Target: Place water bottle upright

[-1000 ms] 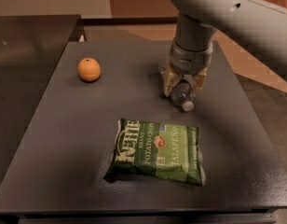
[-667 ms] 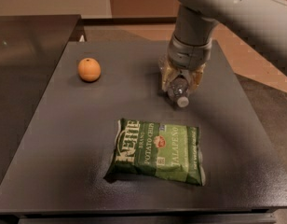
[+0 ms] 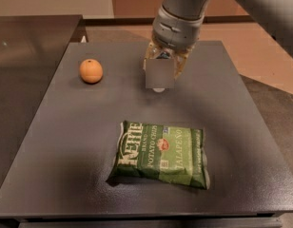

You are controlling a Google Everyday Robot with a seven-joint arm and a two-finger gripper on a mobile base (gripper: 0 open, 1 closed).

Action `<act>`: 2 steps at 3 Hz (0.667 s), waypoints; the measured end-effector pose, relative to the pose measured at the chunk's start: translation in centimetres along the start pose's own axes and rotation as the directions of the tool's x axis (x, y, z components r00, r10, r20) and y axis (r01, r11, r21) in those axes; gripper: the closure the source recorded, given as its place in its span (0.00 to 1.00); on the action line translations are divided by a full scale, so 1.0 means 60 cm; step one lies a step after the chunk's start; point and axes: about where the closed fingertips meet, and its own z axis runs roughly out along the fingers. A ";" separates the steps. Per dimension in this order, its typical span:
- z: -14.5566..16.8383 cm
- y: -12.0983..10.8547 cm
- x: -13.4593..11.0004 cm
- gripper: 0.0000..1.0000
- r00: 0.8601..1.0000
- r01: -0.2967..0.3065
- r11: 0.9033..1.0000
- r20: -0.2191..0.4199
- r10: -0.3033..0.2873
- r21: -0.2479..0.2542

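Dark table [image 3: 65, 141], orange [image 3: 91, 71] back left, green chip bag [image 3: 161, 153] near front, gripper [image 3: 161, 80] clasping water bottle [image 3: 161, 55] above back centre.

One water bottle [image 3: 159, 90] is in view, upper centre of the frame, only partly visible. One gripper [image 3: 160, 84] is there too, on the single arm [image 3: 179, 18] that comes down from the top edge, and it is clamped around that bottle. One orange [image 3: 91, 71] lies in the upper left. One green chip bag [image 3: 160, 153] lies lower centre. All of them share one dark table [image 3: 56, 146], which fills most of the frame. That makes one of each kind, with no pairs.
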 end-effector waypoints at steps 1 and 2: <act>-0.034 -0.047 -0.024 1.00 0.990 -0.139 0.989 0.030 0.138 0.045; -0.058 -0.078 -0.039 1.00 0.947 -0.313 0.946 0.098 0.305 0.082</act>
